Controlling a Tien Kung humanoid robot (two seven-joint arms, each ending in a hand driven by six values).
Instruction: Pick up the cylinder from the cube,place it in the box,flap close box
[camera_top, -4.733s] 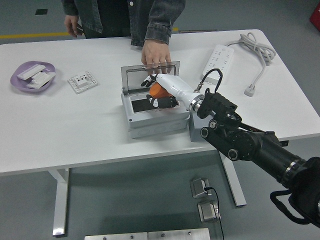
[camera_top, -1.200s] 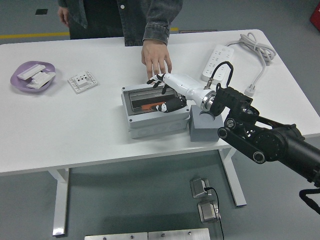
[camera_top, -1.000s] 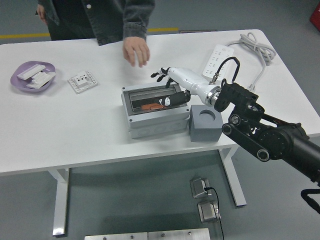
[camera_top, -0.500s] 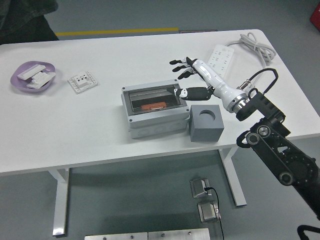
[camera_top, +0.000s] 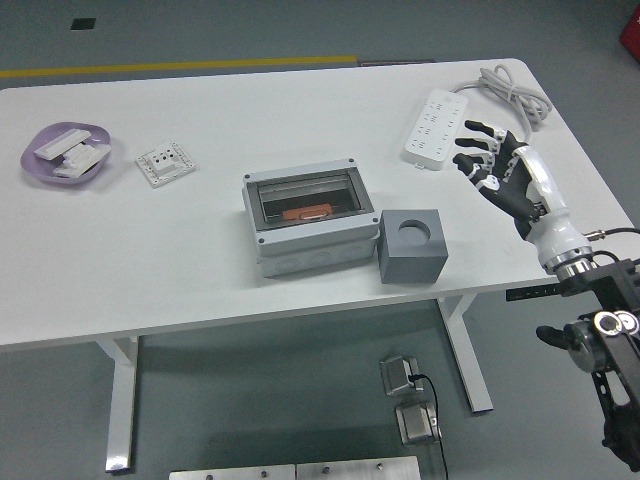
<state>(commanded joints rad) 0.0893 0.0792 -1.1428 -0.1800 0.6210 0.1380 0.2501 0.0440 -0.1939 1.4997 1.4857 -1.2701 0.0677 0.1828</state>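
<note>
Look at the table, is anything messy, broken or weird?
Nothing much stands out. The gray box sits square with its clear flap down and the orange cylinder inside. The cube beside it stands upright, its round hole empty. The right hand hovers apart, fingers spread, holding nothing.

cylinder (camera_top: 307, 213) in box (camera_top: 308, 222), cube (camera_top: 411, 246) just right

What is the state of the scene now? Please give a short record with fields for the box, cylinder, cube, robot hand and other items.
box: grey box at table centre, clear flap closed
cylinder: orange cylinder lying inside, seen through the flap
cube: grey cube right of the box, round hole empty
right hand: right hand open, above the table's right side, holding nothing
other items: power strip, purple dish, white socket plate
</note>
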